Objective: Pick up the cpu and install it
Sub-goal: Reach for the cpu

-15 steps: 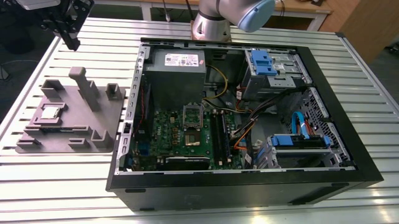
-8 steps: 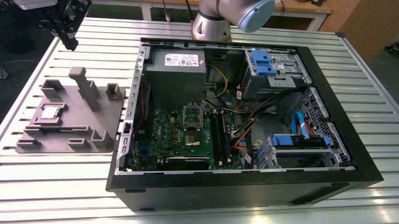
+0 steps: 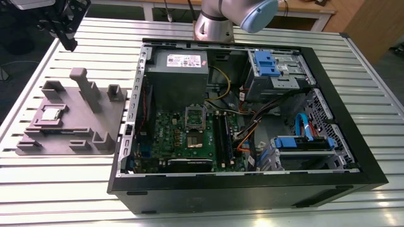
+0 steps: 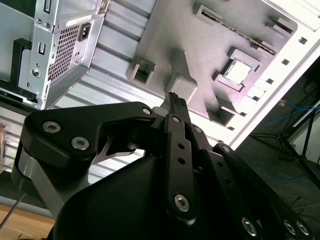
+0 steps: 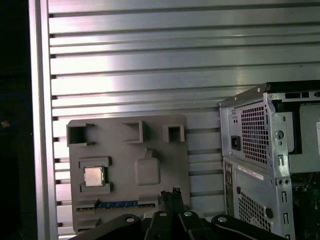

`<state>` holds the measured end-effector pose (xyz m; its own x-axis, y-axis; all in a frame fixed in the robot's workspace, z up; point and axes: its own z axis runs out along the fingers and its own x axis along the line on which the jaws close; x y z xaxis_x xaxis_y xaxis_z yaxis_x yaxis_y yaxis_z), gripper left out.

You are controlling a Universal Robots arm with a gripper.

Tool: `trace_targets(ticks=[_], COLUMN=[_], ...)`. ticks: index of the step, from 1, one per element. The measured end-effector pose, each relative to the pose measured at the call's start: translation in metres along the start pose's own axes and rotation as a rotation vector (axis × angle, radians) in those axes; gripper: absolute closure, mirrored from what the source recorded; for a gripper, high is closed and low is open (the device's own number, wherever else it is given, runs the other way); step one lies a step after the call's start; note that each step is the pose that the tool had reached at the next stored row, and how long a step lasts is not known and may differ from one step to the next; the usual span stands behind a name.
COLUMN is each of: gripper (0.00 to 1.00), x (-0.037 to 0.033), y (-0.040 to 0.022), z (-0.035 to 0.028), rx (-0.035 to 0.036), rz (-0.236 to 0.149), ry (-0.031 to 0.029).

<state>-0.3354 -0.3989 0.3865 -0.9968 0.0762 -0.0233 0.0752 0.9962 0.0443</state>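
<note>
Approach step, nothing picked up yet. The cpu point(image 3: 50, 115) sits in its pocket on the grey holder point(image 3: 85, 125), on the worktop point(image 3: 63, 189) beside the open case point(image 3: 353, 142). The hand point(image 3: 68, 43) hangs high near the holder, pointing down, well apart from the chip. In both wrist views its fingers are pressed together and empty. My read: the grasp needs them spread and squared over the chip.

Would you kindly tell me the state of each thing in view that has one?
cpu: lying flat in its pocket on the grey holder, not gripped.
gripper: shut, empty, up above the table, apart from the cpu.
computer case: on its side, open, side panel off.
</note>
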Motion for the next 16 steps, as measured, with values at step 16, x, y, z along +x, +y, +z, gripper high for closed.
trace_targets(ticks=[16], gripper=[0.89], x=[0.0082], y=[-0.0006], z=[0.0], rx=[0.0], rz=[0.0], ry=[0.0])
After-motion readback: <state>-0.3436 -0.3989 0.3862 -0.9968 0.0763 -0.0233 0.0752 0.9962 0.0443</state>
